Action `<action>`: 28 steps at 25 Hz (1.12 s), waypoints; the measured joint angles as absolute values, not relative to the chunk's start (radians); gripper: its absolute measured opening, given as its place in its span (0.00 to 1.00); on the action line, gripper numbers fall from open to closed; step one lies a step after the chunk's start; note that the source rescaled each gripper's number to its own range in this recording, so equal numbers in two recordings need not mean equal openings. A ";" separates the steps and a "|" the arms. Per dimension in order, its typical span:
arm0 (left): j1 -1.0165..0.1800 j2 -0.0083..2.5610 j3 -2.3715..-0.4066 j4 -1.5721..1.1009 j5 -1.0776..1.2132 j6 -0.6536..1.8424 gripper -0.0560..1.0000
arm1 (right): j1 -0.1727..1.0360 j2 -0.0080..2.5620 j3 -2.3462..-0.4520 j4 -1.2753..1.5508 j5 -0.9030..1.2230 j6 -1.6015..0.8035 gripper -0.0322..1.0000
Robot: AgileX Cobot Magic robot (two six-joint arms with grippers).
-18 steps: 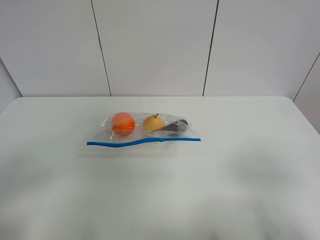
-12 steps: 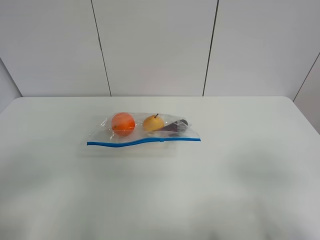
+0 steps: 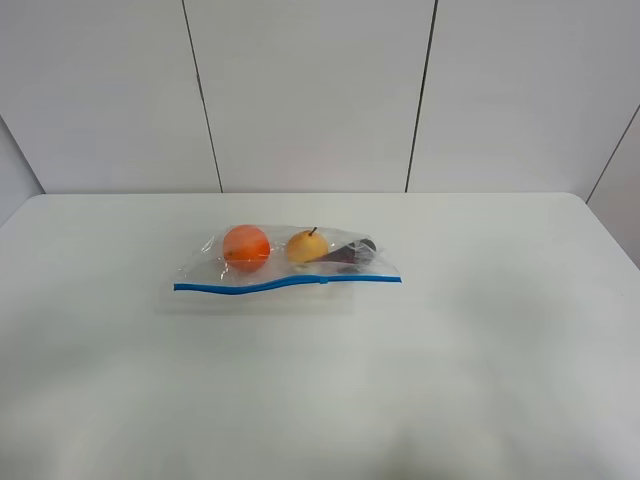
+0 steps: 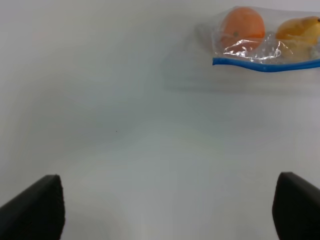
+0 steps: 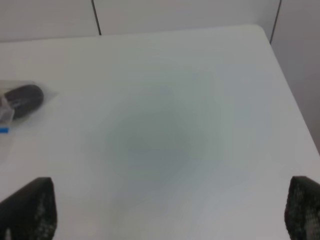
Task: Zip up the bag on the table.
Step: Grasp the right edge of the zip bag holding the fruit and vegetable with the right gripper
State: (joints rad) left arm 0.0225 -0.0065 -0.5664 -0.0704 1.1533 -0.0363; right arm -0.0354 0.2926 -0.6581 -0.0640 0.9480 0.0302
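Observation:
The bag [image 3: 290, 262] lies flat on the white table [image 3: 450, 350], a little left of centre. Its blue zipper strip [image 3: 260, 285] runs along the near edge. An orange fruit [image 3: 246, 247], a yellow pear [image 3: 307, 246] and a dark purple piece [image 3: 352, 252] show through it. Neither arm shows in the exterior high view. In the left wrist view my left gripper [image 4: 165, 210] is open and empty, well short of the bag [image 4: 260, 45]. In the right wrist view my right gripper [image 5: 165, 210] is open and empty, with the bag's purple end [image 5: 22, 97] off to one side.
A white panelled wall [image 3: 310, 90] stands behind the table's far edge. The table's right edge and rounded far corner [image 5: 270, 45] show in the right wrist view.

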 joint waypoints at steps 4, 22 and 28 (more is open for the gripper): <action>0.022 -0.006 -0.566 -0.070 1.153 -0.036 1.00 | -0.035 0.515 -0.774 -0.023 0.928 0.030 1.00; 0.022 -0.006 -0.566 -0.069 1.154 -0.036 1.00 | -0.035 1.502 -1.002 0.692 0.926 -0.337 0.99; 0.022 -0.006 -0.566 -0.069 1.154 -0.036 1.00 | 0.036 1.709 -1.021 0.869 0.892 -0.494 0.98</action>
State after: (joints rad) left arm 0.0225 -0.0065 -0.5664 -0.0686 1.1542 -0.0363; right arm 0.0356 1.7090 -1.0214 0.8688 0.8922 -0.4941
